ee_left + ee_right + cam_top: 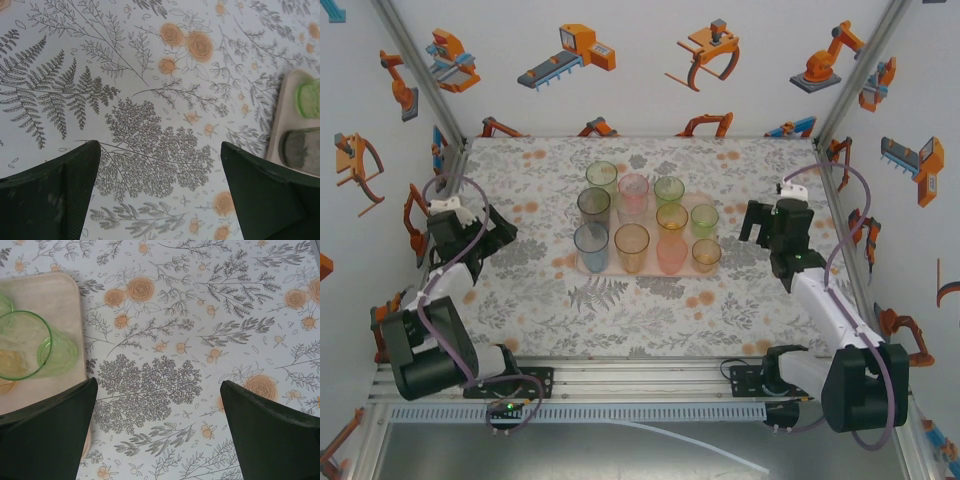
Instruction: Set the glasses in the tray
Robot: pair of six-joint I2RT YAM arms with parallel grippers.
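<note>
While its two dark fingers (55, 195) are standing spread wide with nothing between them, the left gripper (160, 150) is hanging over the floral table surface (150, 75), to the left of the tray (284, 107). In the left wrist view, the tray's rounded corner is lying just beyond one finger, at the picture's edge and apart from the fingertips. A grey tumbler (300, 147) and a green tumbler (311, 97) are standing side by side along that rim.

The right gripper (159, 385) is gaping just as wide, gripping nothing, and is hanging over the patterned surface to the right of the tray. In the right wrist view, a corner of the tray is passing beneath one of its fingers. A light green tumbler (30, 347) is standing upright on the tray just ahead of that finger. They are not touching. An orange tint is showing through the tumbler's wall.

From above, the glasses (631, 247) are standing upright on the tray in rough rows, ten that can be counted, tinted green, pink, grey, orange, blue and amber. They are crowding the tray from its far rim to its near rim. Both grippers are flanking the tray, each near one of its short sides, with bare table between.
</note>
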